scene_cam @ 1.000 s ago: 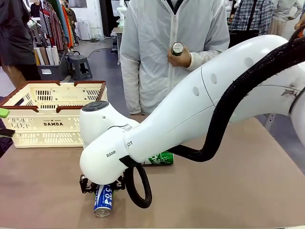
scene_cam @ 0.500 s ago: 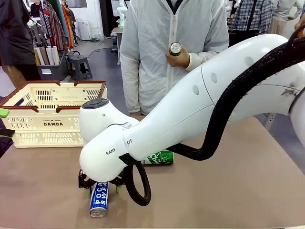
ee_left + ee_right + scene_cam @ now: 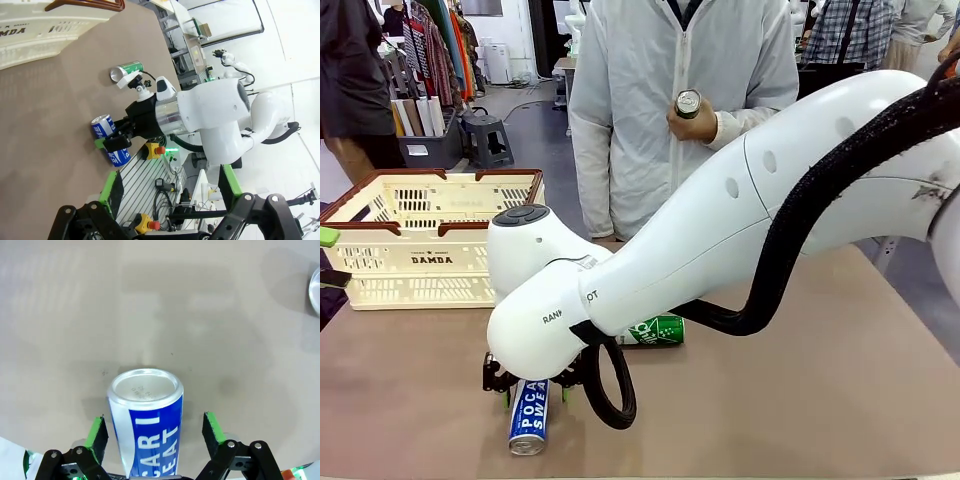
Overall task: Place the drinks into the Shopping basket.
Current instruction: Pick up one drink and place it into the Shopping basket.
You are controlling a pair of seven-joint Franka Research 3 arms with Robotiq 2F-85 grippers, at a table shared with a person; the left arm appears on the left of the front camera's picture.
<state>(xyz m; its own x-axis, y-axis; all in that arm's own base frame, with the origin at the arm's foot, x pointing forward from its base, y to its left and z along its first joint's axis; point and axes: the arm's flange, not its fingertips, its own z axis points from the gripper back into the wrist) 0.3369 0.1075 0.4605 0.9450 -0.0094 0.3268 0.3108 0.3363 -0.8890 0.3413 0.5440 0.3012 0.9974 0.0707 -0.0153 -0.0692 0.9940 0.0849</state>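
A blue drink can (image 3: pixel 528 415) with white lettering lies on its side near the table's front edge. My right gripper (image 3: pixel 530 385) stands open over it, one finger on each side. In the right wrist view the blue can (image 3: pixel 147 420) lies between the green pads (image 3: pixel 212 427), nearer the left pad. A green can (image 3: pixel 655 330) lies on the table behind my right arm. The person holds another can (image 3: pixel 691 102) at chest height. The cream Shopping basket (image 3: pixel 430 240) stands at the back left. My left gripper (image 3: pixel 170 200) is open and holds nothing.
The person in a white coat (image 3: pixel 680 110) stands at the far side of the table. My right arm (image 3: pixel 740 230) spans the middle of the table. In the left wrist view the blue can (image 3: pixel 102 126), the green can (image 3: pixel 127 70) and the basket (image 3: pixel 30 30) lie ahead.
My right gripper has opened and let go of the blue can. The can shifted a little to the left and now rests on the table.
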